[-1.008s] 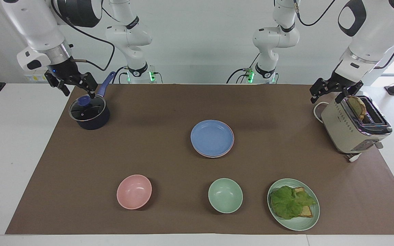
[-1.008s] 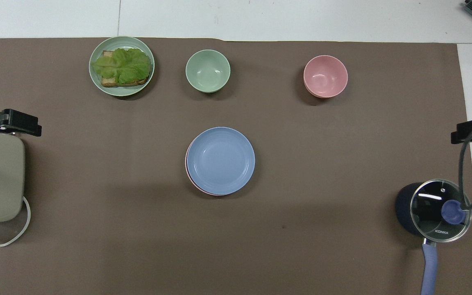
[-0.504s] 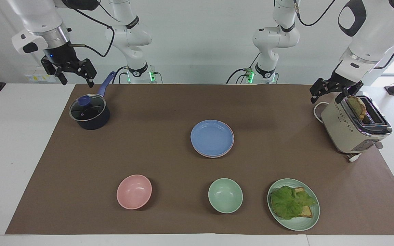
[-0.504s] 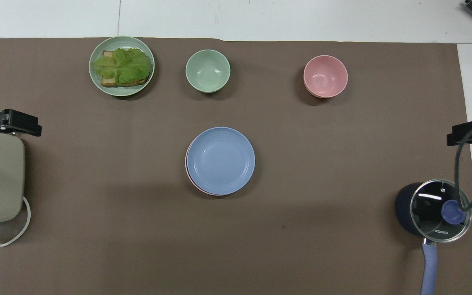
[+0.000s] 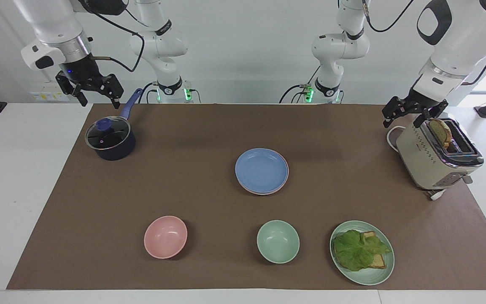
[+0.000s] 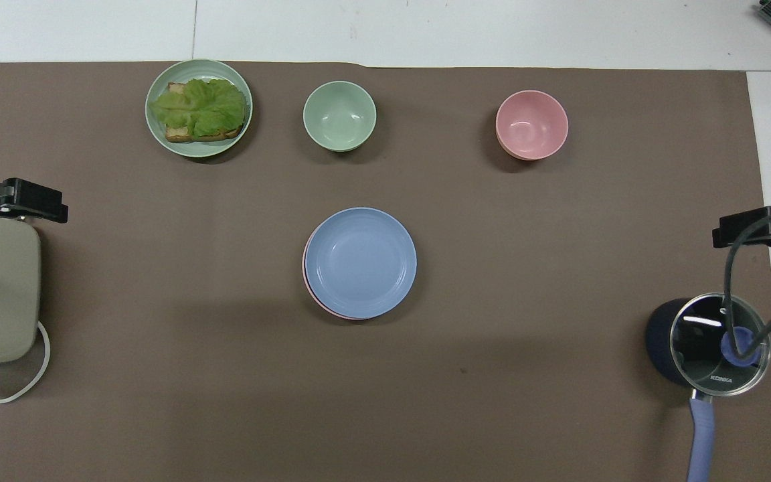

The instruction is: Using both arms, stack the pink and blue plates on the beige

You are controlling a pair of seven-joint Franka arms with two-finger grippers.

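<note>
A cornflower blue plate [image 5: 261, 170] [image 6: 361, 262] lies in the middle of the brown mat. It rests on a pink plate [image 6: 318, 303], of which only a thin rim shows. The beige plate is hidden. My right gripper [image 5: 98, 99] [image 6: 753, 227] hangs open and empty in the air above the lidded pot [image 5: 110, 139]. My left gripper [image 5: 401, 122] [image 6: 24, 201] stays open and empty beside the top of the toaster [image 5: 437, 156]. Both grippers are well apart from the plates.
A pink bowl [image 5: 165, 237], a mint bowl [image 5: 278, 241] and a mint plate [image 5: 362, 252] with bread and lettuce line the mat's edge farthest from the robots. The toaster holds a slice of bread. The pot's blue handle [image 6: 701, 435] points toward the robots.
My right gripper has drifted a little over the pot. The left arm and the plates have not moved.
</note>
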